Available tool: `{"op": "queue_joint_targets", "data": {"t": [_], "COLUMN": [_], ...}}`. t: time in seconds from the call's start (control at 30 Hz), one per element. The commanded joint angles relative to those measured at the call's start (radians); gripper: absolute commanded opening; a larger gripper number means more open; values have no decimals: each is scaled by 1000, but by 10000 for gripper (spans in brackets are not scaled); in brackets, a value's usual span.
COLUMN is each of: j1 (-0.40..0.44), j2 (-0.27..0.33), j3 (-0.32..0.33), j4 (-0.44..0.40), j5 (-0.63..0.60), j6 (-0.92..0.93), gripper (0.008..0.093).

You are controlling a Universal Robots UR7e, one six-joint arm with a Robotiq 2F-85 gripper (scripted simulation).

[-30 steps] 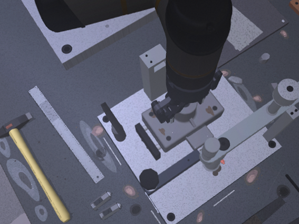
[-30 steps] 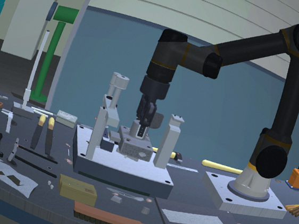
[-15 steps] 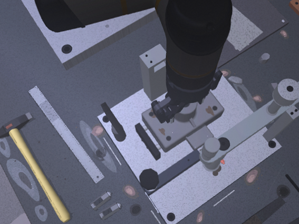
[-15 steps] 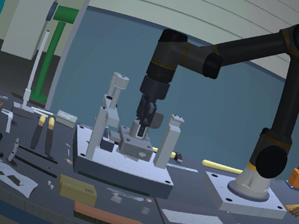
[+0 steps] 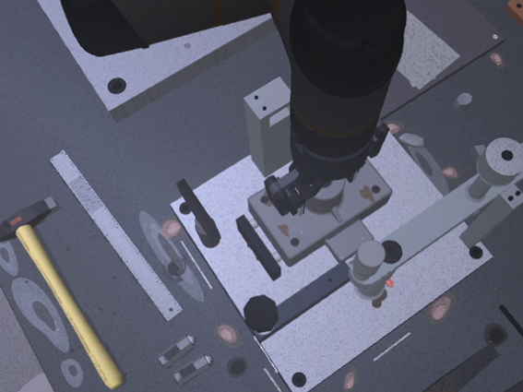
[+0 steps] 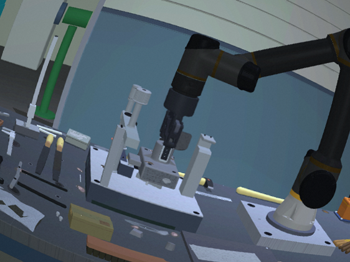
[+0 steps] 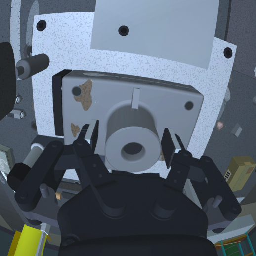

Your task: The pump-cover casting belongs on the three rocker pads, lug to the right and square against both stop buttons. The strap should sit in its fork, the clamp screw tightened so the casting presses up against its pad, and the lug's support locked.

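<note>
The pump-cover casting (image 5: 318,212) (image 6: 158,169) (image 7: 131,111) is a grey rectangular block with rust patches and a round hollow boss (image 7: 132,145) on top. It sits on the pale fixture plate (image 5: 336,273) (image 6: 144,191). My gripper (image 7: 130,139) (image 5: 295,195) (image 6: 170,135) is open, its fingers either side of the boss, holding nothing. A black bar (image 5: 259,254) lies along the casting's left edge. The long grey strap (image 5: 445,212) with its clamp screw (image 5: 502,156) is swung out, off the casting. A grey post (image 5: 269,126) (image 6: 195,167) stands behind the casting.
The arm's base block (image 6: 284,231) is to the right of the fixture. A hammer (image 5: 55,290), a steel rule (image 5: 115,236) and two small pins (image 5: 184,359) lie left of the plate. A black knob (image 5: 260,312) sits at the plate's front left. A brush (image 6: 142,258) and box (image 6: 90,221) lie near the table edge.
</note>
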Motion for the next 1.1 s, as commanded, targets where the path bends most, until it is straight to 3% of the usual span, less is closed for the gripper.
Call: {"op": "queue_joint_targets", "data": {"t": [0.0,0.3,1.07], "j1": [0,0,0], "j2": [0,0,0], "j3": [0,0,0], "j4": [0,0,0], "j5": [0,0,0], "j6": [0,0,0], "gripper": [740,730,270]}}
